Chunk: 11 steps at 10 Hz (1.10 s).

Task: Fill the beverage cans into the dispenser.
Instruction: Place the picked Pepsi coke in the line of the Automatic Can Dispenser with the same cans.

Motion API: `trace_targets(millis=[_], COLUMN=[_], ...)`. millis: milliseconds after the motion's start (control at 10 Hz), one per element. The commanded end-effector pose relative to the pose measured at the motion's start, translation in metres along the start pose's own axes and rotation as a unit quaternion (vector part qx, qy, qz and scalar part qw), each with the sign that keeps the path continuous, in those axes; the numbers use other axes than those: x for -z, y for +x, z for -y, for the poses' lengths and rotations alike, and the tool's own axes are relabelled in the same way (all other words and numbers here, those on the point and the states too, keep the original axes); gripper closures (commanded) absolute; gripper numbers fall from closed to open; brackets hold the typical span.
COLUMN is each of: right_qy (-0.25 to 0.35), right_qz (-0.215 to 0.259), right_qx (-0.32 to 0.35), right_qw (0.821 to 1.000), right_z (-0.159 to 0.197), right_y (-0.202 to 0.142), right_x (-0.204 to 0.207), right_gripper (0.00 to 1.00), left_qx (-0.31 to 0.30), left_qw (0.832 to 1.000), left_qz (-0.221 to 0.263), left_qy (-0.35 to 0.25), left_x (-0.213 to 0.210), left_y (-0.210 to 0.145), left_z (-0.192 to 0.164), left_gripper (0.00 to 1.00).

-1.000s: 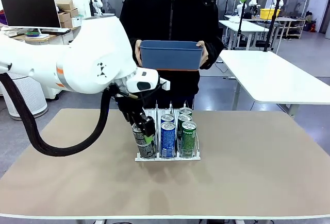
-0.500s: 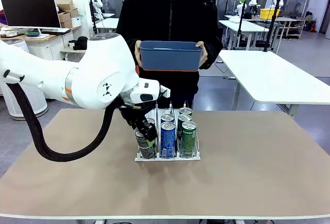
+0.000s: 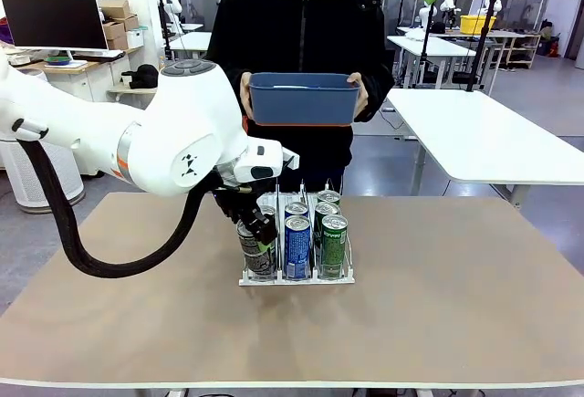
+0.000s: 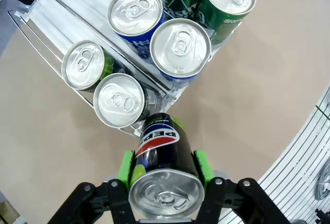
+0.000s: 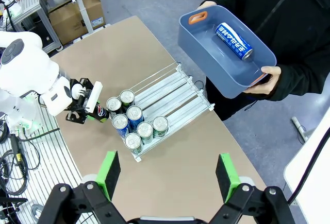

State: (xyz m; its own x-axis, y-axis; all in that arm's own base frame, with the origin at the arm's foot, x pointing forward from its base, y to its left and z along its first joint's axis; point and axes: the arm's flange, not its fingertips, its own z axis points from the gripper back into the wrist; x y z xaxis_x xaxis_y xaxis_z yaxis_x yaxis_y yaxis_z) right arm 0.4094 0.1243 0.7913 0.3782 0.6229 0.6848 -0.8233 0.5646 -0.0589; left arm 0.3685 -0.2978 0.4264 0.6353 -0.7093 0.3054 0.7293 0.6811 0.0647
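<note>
Left wrist view: our left gripper clamps a Pepsi can just beside the dispenser, poised, we judge, for loading. Our right gripper hangs open, empty.

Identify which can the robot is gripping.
The dark Pepsi can, clamped between the left gripper's green pads; the other cans stand free in the white rack or lie in the blue bin.

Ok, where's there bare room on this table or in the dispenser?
Free: the dispenser's far lane ends toward the person, and the table right of it. Crowded: the dispenser's near end, packed with beverage cans, where the left gripper holds a Pepsi can.
</note>
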Motion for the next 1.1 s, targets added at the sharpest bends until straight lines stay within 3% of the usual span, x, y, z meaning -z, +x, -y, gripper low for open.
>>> trace_targets(millis=[0,700,1000], right_qy=[0.002,0.002,0.002], right_qz=[0.005,0.005,0.005], right_qx=[0.003,0.003,0.003], right_qw=[1.000,1.000,1.000], right_z=[0.001,0.001,0.001], right_y=[-0.001,-0.001,-0.001], right_x=[0.001,0.001,0.001], right_gripper=[0.01,0.01,0.01], left_qx=[-0.005,-0.023,-0.017], left_qw=[0.999,0.997,0.998], left_qz=[0.028,0.028,0.023], left_qy=[0.026,0.075,0.061], left_x=[0.009,0.024,0.034], left_y=[0.018,0.032,0.032], left_z=[-0.009,-0.020,-0.016], left_gripper=[0.42,0.42,0.42])
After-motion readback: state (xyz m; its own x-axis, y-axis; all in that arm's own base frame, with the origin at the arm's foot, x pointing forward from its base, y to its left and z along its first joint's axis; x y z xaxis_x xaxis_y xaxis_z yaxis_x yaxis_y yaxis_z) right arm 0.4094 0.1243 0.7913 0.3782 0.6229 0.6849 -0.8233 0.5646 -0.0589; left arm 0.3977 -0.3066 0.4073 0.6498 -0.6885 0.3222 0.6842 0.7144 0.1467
